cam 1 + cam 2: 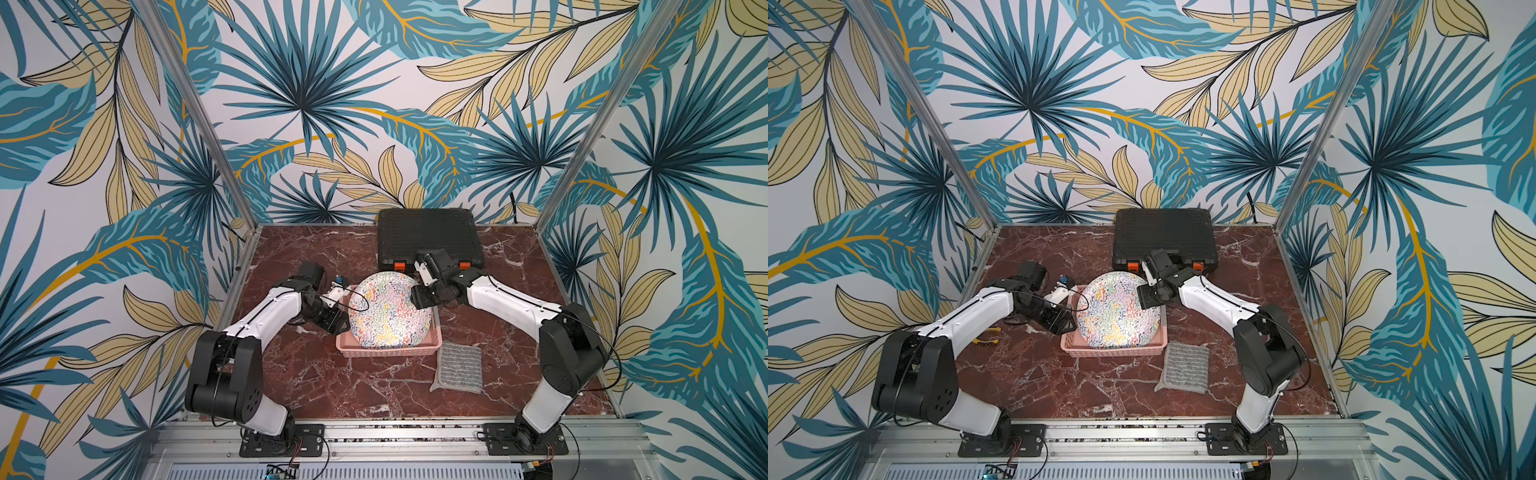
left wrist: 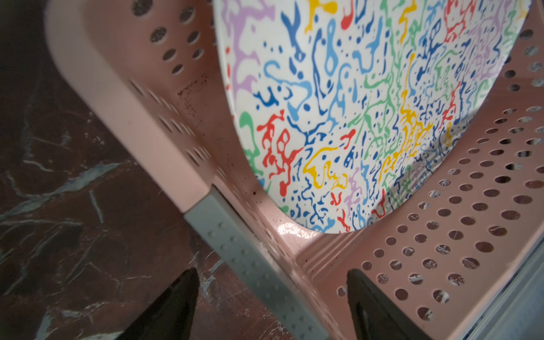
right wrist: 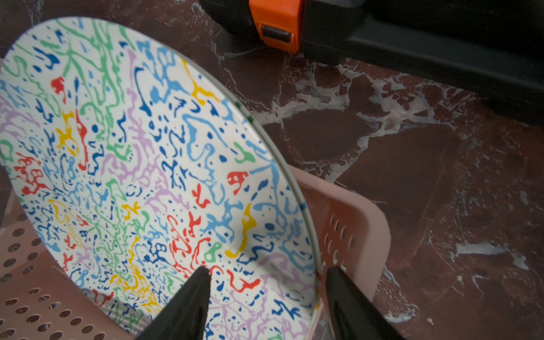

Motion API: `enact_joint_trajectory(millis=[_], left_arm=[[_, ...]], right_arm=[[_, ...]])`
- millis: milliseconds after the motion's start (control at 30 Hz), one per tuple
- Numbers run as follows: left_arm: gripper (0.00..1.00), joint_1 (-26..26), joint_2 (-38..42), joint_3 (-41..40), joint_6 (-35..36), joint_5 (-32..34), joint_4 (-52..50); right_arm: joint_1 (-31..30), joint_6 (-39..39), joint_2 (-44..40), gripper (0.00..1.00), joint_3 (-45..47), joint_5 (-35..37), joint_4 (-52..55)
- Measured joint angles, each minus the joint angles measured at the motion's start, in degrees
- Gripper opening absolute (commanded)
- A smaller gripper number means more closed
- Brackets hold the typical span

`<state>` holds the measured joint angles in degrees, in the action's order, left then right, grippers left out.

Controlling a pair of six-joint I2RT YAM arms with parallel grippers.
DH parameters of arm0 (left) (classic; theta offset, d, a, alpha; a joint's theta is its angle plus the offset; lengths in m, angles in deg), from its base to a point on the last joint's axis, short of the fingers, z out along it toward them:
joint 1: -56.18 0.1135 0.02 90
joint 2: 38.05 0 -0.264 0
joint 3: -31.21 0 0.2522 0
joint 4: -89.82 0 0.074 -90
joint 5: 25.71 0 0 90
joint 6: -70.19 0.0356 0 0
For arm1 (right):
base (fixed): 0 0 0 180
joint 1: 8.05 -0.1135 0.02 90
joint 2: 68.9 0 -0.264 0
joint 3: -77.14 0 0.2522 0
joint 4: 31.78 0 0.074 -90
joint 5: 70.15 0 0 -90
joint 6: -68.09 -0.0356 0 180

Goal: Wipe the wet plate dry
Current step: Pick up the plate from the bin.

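A: Where is the plate [image 1: 390, 311] in a top view?
B: It leans tilted in the pink basket [image 1: 386, 354] on the desk [image 1: 332, 386]. The grey cloth [image 1: 459, 368] lies just beside the basket.
A: And the left wrist view?
B: The left pincer [image 2: 270, 272] is open, one finger on each side of the basket's wall.
A: The right wrist view?
B: The right pincer [image 3: 268, 269] is open too, with the plate's rim between its fingers.

Twin high front views down onto the table [image 1: 332, 386]; both wrist views close on the plate [image 2: 353, 103].
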<state>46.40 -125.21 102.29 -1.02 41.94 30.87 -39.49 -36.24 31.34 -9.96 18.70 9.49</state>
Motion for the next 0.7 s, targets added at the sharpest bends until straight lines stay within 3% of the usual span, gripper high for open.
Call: enact_joint_trajectory(millis=[200, 633, 700], left_arm=[[0.82, -0.07, -0.37, -0.09, -0.22, 0.02, 0.52], [0.82, -0.57, -1.86, -0.55, -0.37, 0.02, 0.92], [0.82, -0.59, -2.01, -0.68, -0.39, 0.02, 0.96]], right_arm=[[0.15, 0.28, 0.07, 0.55, 0.57, -2.45, -0.85], [0.39, -0.59, 0.07, 0.53, 4.17, -9.73, -4.9], [0.72, -1.11, -0.02, 0.49, 4.96, -11.41, -6.25]])
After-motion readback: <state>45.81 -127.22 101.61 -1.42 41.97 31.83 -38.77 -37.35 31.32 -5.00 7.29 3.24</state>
